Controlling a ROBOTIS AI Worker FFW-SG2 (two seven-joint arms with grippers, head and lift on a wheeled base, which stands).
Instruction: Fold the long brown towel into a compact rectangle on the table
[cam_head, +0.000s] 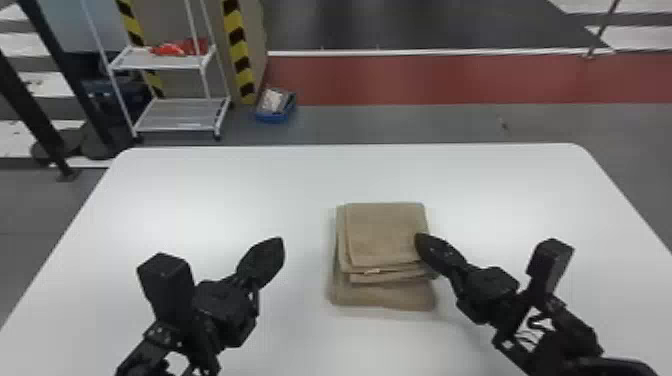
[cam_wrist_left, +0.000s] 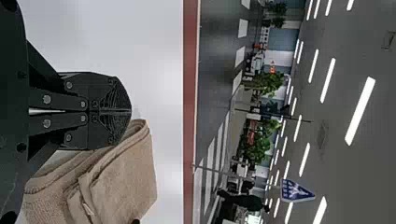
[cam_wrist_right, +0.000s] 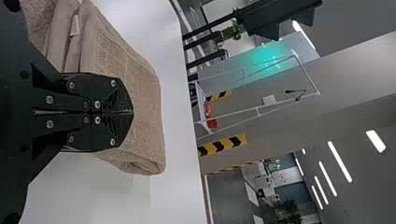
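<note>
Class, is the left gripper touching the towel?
No, a strip of white table shows between the left gripper and the towel.

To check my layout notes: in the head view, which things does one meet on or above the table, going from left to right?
Left hand → folded brown towel → right hand, its tip overlapping the towel's right side.

Left arm (cam_head: 220, 310) and right arm (cam_head: 562, 332) are black, each carrying a boxy black housing (cam_head: 165, 282). Thin exposed cables (cam_head: 535, 322) loop at the right arm. Left gripper (cam_head: 279, 245) and right gripper (cam_head: 420, 241): flat tapered fingers (cam_wrist_left: 119, 95), finely ridged, round silver screws (cam_wrist_right: 49, 100).
</note>
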